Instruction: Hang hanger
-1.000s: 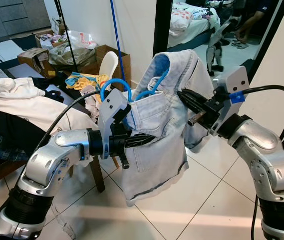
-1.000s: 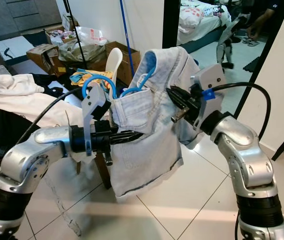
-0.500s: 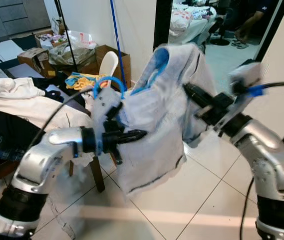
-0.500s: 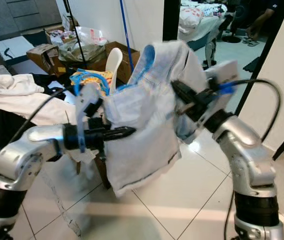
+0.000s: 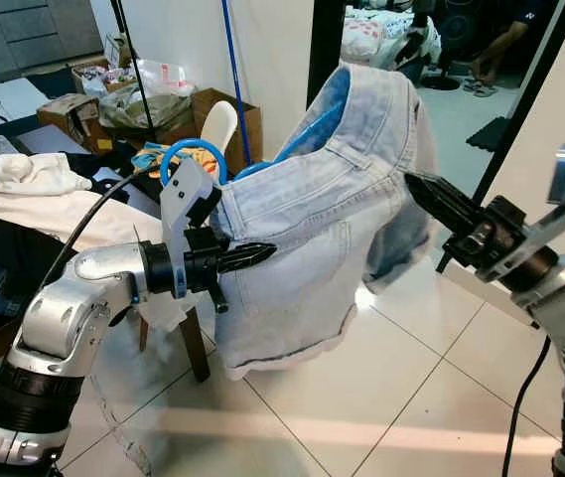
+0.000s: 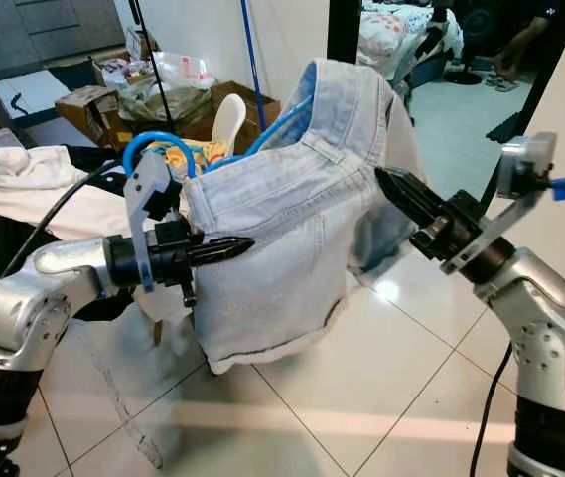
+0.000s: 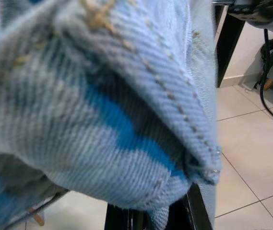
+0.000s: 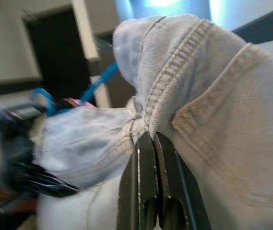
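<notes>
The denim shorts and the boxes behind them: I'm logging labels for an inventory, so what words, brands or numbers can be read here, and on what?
None can be read.
Denim shorts: stitching alone shows, no label.
Cardboard boxes: no legible print.
Plastic bag: its markings are too small and blurred to read.

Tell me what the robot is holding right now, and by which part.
Left gripper holds the denim shorts at the waistband; right gripper touches their side.
</notes>
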`<state>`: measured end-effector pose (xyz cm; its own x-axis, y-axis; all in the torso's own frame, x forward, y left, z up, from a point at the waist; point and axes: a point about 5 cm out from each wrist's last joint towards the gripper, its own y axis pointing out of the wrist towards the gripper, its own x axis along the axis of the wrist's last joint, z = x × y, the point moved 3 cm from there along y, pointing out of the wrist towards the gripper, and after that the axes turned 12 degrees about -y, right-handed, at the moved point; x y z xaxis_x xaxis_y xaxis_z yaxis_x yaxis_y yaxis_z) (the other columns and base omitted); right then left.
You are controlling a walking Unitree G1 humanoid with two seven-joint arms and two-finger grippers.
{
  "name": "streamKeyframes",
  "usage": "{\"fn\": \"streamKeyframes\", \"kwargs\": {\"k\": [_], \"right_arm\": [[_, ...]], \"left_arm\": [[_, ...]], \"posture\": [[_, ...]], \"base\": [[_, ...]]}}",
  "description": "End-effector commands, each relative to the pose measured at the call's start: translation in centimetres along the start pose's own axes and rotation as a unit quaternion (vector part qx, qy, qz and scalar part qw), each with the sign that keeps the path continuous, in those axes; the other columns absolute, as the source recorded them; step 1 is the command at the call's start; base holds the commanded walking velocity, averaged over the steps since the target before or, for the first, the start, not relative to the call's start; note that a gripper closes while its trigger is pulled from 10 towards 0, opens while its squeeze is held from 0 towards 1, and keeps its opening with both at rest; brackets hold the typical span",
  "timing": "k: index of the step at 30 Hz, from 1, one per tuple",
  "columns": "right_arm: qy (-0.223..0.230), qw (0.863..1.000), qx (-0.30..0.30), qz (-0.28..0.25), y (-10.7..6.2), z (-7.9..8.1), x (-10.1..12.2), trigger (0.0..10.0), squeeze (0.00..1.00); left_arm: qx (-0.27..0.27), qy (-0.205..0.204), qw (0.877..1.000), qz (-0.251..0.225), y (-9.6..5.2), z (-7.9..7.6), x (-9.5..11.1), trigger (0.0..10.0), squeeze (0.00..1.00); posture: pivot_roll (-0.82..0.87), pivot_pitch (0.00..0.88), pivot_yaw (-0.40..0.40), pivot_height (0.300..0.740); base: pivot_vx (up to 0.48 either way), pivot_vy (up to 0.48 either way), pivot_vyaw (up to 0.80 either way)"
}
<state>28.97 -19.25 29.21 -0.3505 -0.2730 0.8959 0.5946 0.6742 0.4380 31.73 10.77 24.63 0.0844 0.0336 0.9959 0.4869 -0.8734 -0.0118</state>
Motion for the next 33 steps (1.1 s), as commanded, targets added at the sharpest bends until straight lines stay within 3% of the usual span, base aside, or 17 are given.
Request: {"fn": "streamKeyframes", "kwargs": {"k": [1, 2, 5, 6, 11, 13, 15, 20, 22, 27, 28, 29, 30, 31, 32, 33], "right_arm": [[0.007, 0.999, 0.018, -0.044, -0.4, 0.6, 1.7, 0.0, 0.00], [0.031, 0.996, 0.049, -0.067, -0.4, 1.6, 2.1, 0.0, 0.00], [0.058, 0.991, 0.080, -0.089, -0.5, 2.6, 2.5, 0.0, 0.00], [0.079, 0.984, 0.126, -0.097, -0.6, 4.1, 2.5, 0.0, 0.00], [0.115, 0.971, 0.192, -0.088, -0.6, 6.4, 1.8, 0.0, 0.00], [0.141, 0.958, 0.238, -0.070, -0.7, 8.0, 1.0, 0.0, 0.00], [0.147, 0.955, 0.248, -0.064, -0.7, 8.4, 0.8, 0.0, 0.00], [0.131, 0.962, 0.237, -0.016, -1.0, 8.0, -0.1, 0.0, 0.00], [0.095, 0.974, 0.204, 0.032, -1.6, 6.6, -0.9, 0.0, 0.00], [0.041, 0.985, 0.151, 0.077, -2.6, 4.4, -1.0, 0.1, 0.00], [0.009, 0.988, 0.113, 0.107, -3.0, 3.0, -1.4, 9.4, 0.00], [0.009, 0.988, 0.113, 0.107, -3.0, 3.0, -1.4, 9.4, 0.00], [-0.014, 0.988, 0.088, 0.127, -3.3, 2.1, -1.6, 10.0, 0.00], [-0.032, 0.989, 0.050, 0.136, -3.6, 0.7, -1.5, 10.0, 0.00], [-0.032, 0.989, 0.050, 0.136, -3.6, 0.7, -1.5, 10.0, 0.00], [-0.043, 0.990, 0.028, 0.130, -3.9, -0.3, -0.8, 10.0, 0.00]], "left_arm": [[0.011, 0.002, 1.000, -0.005, -0.5, 0.4, 0.1, 0.0, 0.00], [0.008, 0.001, 1.000, -0.003, -0.3, 0.3, 0.0, 0.0, 0.00], [0.005, 0.000, 1.000, -0.002, -0.2, 0.2, -0.2, 0.0, 0.00], [0.000, -0.002, 1.000, 0.002, 0.0, 0.0, -0.4, 0.0, 0.00], [-0.012, -0.007, 1.000, 0.004, 0.5, -0.5, -0.7, 0.0, 0.00], [-0.022, -0.011, 1.000, 0.003, 0.9, -0.9, -0.9, 0.0, 0.00], [-0.024, -0.012, 1.000, 0.003, 1.0, -1.0, -0.8, 0.0, 0.00], [-0.027, -0.010, 1.000, 0.001, 1.0, -1.1, -0.7, 0.0, 0.00], [-0.027, -0.008, 1.000, 0.001, 1.0, -1.1, -0.7, 0.0, 0.00], [-0.024, -0.005, 1.000, 0.001, 0.8, -0.8, -0.5, 0.0, 0.00], [-0.022, -0.005, 1.000, 0.000, 0.7, -0.7, -0.5, 0.0, 0.00], [-0.022, -0.005, 1.000, 0.000, 0.7, -0.7, -0.5, 0.0, 0.00], [-0.021, -0.004, 1.000, 0.001, 0.7, -0.7, -0.5, 0.0, 0.00], [-0.020, -0.003, 1.000, 0.002, 0.6, -0.6, -0.5, 0.0, 0.00], [-0.020, -0.003, 1.000, 0.002, 0.6, -0.6, -0.5, 0.0, 0.00], [-0.019, -0.003, 1.000, 0.003, 0.5, -0.6, -0.6, 0.0, 0.00]], "posture": [[0.00, 0.079, 0.023, 0.740], [0.00, 0.080, 0.024, 0.740], [0.00, 0.079, 0.025, 0.740], [0.00, 0.079, 0.028, 0.740], [0.00, 0.077, 0.030, 0.740], [0.00, 0.077, 0.030, 0.740], [-0.01, 0.075, 0.031, 0.740], [0.00, 0.073, 0.030, 0.740], [0.00, 0.072, 0.028, 0.740], [0.00, 0.071, 0.027, 0.740], [0.00, 0.070, 0.025, 0.740], [0.00, 0.070, 0.025, 0.740], [0.00, 0.070, 0.025, 0.740], [0.00, 0.070, 0.024, 0.740], [0.00, 0.070, 0.024, 0.740], [0.00, 0.069, 0.025, 0.740]], "base": [[0.000, 0.000, 0.00], [0.000, 0.000, 0.00], [0.000, 0.000, 0.00], [0.000, 0.000, 0.00], [0.000, 0.000, 0.00], [0.000, 0.000, 0.00], [0.000, 0.000, 0.00], [0.000, 0.000, 0.00], [0.000, 0.000, 0.00], [0.000, 0.000, 0.00], [0.000, 0.000, 0.00], [0.000, 0.000, 0.00], [0.000, 0.000, 0.00], [0.000, 0.000, 0.00], [0.000, 0.000, 0.00], [0.000, 0.000, 0.00]]}}
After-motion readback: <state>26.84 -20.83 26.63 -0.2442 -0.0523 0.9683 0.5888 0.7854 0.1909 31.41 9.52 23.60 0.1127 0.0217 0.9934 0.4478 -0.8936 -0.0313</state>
